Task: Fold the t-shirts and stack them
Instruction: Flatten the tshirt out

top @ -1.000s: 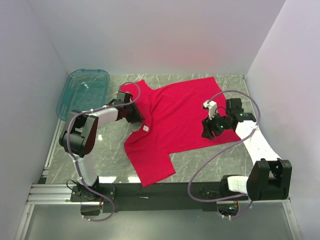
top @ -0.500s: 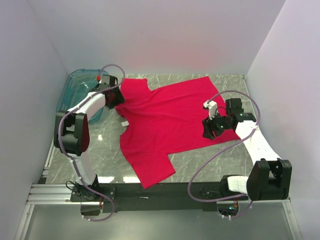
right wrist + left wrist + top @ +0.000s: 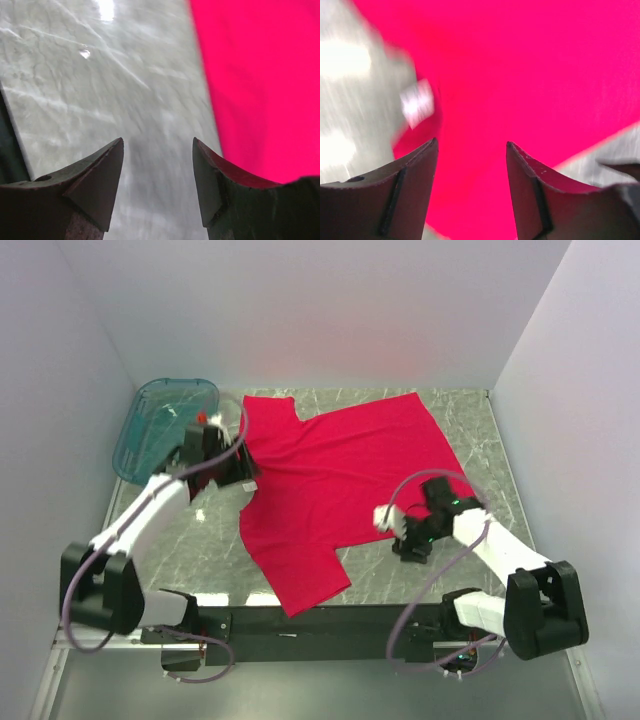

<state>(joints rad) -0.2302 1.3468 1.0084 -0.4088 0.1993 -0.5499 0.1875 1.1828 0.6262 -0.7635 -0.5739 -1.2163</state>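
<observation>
The red t-shirt (image 3: 340, 475) lies spread flat on the marble table, one sleeve toward the far left and one toward the near edge. My left gripper (image 3: 240, 472) hovers open over its left edge at the collar. In the left wrist view its fingers (image 3: 471, 143) stand apart over red cloth (image 3: 535, 75) with nothing between them, and the white neck label (image 3: 417, 102) shows just ahead on the left. My right gripper (image 3: 405, 540) is open just off the shirt's near right hem. In the right wrist view the gripper (image 3: 158, 141) frames bare marble, with the shirt's edge (image 3: 260, 85) to its right.
A see-through teal tub (image 3: 165, 420) stands at the far left, close to the shirt's sleeve and the left arm. White walls enclose the table on three sides. The black base rail (image 3: 300, 620) runs along the near edge.
The left gripper pulled the collar and sleeve out toward the tub, let go and drew back a little. The right gripper moved off the shirt, nearer and leftward, over bare marble.
</observation>
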